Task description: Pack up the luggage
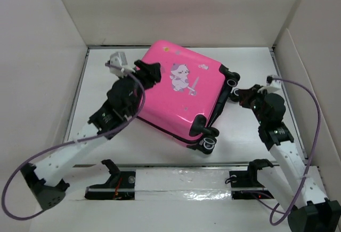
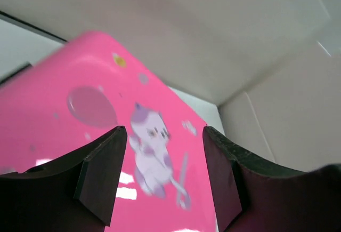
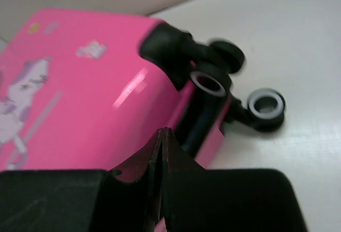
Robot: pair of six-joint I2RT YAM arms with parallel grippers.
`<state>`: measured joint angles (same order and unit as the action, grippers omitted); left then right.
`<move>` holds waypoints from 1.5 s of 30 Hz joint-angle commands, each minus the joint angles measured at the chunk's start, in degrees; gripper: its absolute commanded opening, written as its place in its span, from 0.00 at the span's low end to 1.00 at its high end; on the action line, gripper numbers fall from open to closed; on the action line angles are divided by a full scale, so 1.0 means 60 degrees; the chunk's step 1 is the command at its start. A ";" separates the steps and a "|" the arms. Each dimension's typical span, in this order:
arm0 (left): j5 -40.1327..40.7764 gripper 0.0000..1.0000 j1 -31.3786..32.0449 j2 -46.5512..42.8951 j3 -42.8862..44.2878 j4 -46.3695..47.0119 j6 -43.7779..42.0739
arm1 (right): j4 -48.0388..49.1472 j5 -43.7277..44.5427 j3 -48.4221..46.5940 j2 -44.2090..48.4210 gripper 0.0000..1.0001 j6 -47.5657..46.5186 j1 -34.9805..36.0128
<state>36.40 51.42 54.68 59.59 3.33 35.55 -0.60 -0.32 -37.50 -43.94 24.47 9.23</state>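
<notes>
The luggage (image 1: pixel 178 96) is a bright-pink hard-shell suitcase with a cartoon animal print. It lies flat and closed on the white table (image 1: pixel 250 61), turned at an angle, its black wheels (image 1: pixel 233 80) pointing right. My left gripper (image 1: pixel 151 72) is open at the suitcase's far left edge, its fingers spread just above the shell (image 2: pixel 106 114); the jaws (image 2: pixel 162 130) hold nothing. My right gripper (image 1: pixel 237 94) is shut and empty beside the upper right wheels. In the right wrist view its closed tips (image 3: pixel 164 130) sit close to the pink shell (image 3: pixel 96 93) and the zipper seam, near a wheel (image 3: pixel 266 105).
Tall cardboard walls (image 1: pixel 42 56) close in the table on the left, back and right. A second pair of wheels (image 1: pixel 208 144) sticks out at the suitcase's near corner. A metal rail with the arm mounts (image 1: pixel 176 181) runs along the near edge.
</notes>
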 commanded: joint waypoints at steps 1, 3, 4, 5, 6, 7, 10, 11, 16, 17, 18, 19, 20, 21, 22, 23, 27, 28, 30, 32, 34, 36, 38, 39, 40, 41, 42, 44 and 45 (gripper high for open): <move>-0.2284 0.56 -0.2147 0.1327 0.0687 0.0586 -0.0435 | 0.0129 0.1079 0.1076 0.0860 0.06 0.0711 -0.0074; -0.3293 0.54 -0.4154 0.1827 0.0775 0.0646 -0.0024 | 0.0129 0.0889 0.1545 0.0966 0.07 0.0785 -0.0074; -0.3748 0.53 -0.4799 0.2047 0.0776 0.0646 0.0268 | 0.0129 0.0801 0.1605 0.0966 0.07 0.0814 -0.0074; -0.4318 0.52 -0.5443 0.2499 0.0761 0.0820 0.0648 | -0.0103 0.0669 0.1649 0.0879 0.07 0.0800 -0.0074; -0.4802 0.52 -0.6363 0.2736 0.0747 0.0836 0.0783 | -0.0206 0.0538 0.1664 0.0835 0.08 0.0785 -0.0074; -0.4836 0.52 -0.6749 0.3202 0.0776 0.0807 0.0871 | -0.0222 0.0478 0.1737 0.0777 0.08 0.0742 -0.0074; -0.5114 0.52 -0.7835 0.4126 0.1345 0.0195 0.0725 | 0.0418 0.0288 0.1942 0.0411 0.09 0.0610 -0.0161; -0.5231 0.52 -0.8026 0.4724 0.1492 -0.0084 0.0711 | 0.0582 0.0157 0.1928 0.0207 0.09 0.0566 -0.0162; -0.6622 0.52 -0.8730 0.6149 0.1669 -0.0072 0.0638 | 0.1593 -0.0783 0.1636 -0.1697 0.11 0.0624 -0.0045; -0.6740 0.52 -0.8847 0.6601 0.1727 -0.0159 0.0579 | 0.1710 -0.0724 0.1461 -0.1961 0.11 0.0595 0.0086; -0.6857 0.52 -0.8848 0.6837 0.1902 -0.0291 0.0521 | 0.1828 -0.0651 0.1372 -0.2224 0.11 0.0595 0.0217; -0.7090 0.52 -0.8848 0.7217 0.1962 -0.0422 0.0448 | 0.1959 -0.0650 0.1154 -0.2720 0.11 0.0566 0.0219; -0.7092 0.52 -0.8848 0.7336 0.1962 -0.0409 0.0433 | 0.2004 -0.0650 0.1152 -0.2957 0.11 0.0565 0.0335; -0.7310 0.52 -0.8848 0.7454 0.1904 -0.0322 0.0447 | 0.2091 -0.0592 0.0949 -0.3191 0.11 0.0580 0.0336; -0.7457 0.52 -0.8848 0.7513 0.1585 -0.0191 0.0636 | 0.2339 -0.0577 0.0845 -0.3687 0.11 0.0595 0.0452; -0.7560 0.52 -0.8703 0.7484 0.1321 0.0246 0.0739 | 0.2385 -0.0621 0.0728 -0.3924 0.11 0.0624 0.0453; -0.7430 0.52 -0.8162 0.6871 -0.0071 0.1346 0.1252 | 0.2677 -0.0738 -0.0033 -0.5022 0.11 0.0624 0.0818; -0.7357 0.52 -0.8029 0.6695 -0.0668 0.1537 0.1311 | 0.2664 -0.0724 -0.0441 -0.5228 0.11 0.0610 0.0979; -0.6889 0.52 -0.7619 0.6182 -0.1257 0.1919 0.1457 | 0.2605 -0.0622 -0.0882 -0.5828 0.11 0.0493 0.1184; -0.6640 0.52 -0.7297 0.5715 -0.2093 0.2240 0.1487 | 0.2547 -0.0650 -0.1629 -0.6282 0.11 0.0260 0.1391; -0.6171 0.52 -0.6713 0.5420 -0.2752 0.2330 0.1473 | 0.2415 -0.0781 -0.2215 -0.7014 0.11 0.0083 0.1609; -0.5558 0.52 -0.6243 0.4981 -0.3104 0.2418 0.1473 | 0.2255 -0.1219 -0.3225 -0.7556 0.11 -0.0253 0.1610; -0.5292 0.51 -0.5557 0.4558 -0.3558 0.2374 0.1531 | 0.1699 -0.1543 -0.4334 -0.8318 0.12 -0.0619 0.1610; -0.5001 0.51 -0.5306 0.4366 -0.3720 0.2389 0.1589 | 0.1479 -0.1674 -0.4704 -0.8538 0.13 -0.0752 0.1610; -0.4867 0.51 -0.5086 0.4176 -0.4127 0.2418 0.1735 | 0.1100 -0.1864 -0.5012 -0.8874 0.13 -0.0869 0.1610; -0.4779 0.51 -0.4648 0.3768 -0.4349 0.2447 0.1809 | 0.0951 -0.1910 -0.5276 -0.8979 0.13 -0.1015 0.1610; -0.4575 0.51 -0.4441 0.3560 -0.4743 0.2534 0.1882 | 0.0790 -0.1983 -0.5656 -0.9081 0.14 -0.1046 0.1610; -0.4325 0.50 -0.4060 0.3020 -0.5053 0.2390 0.2174 | 0.0701 -0.2085 -0.5995 -0.9272 0.16 -0.1162 0.1610; -0.4193 0.50 -0.3768 0.2828 -0.5228 0.2432 0.2263 | 0.0585 -0.2158 -0.6461 -0.9374 0.18 -0.1221 0.1610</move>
<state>23.73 17.67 74.67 30.98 18.61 48.31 -3.53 3.81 -67.64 -102.04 14.15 12.25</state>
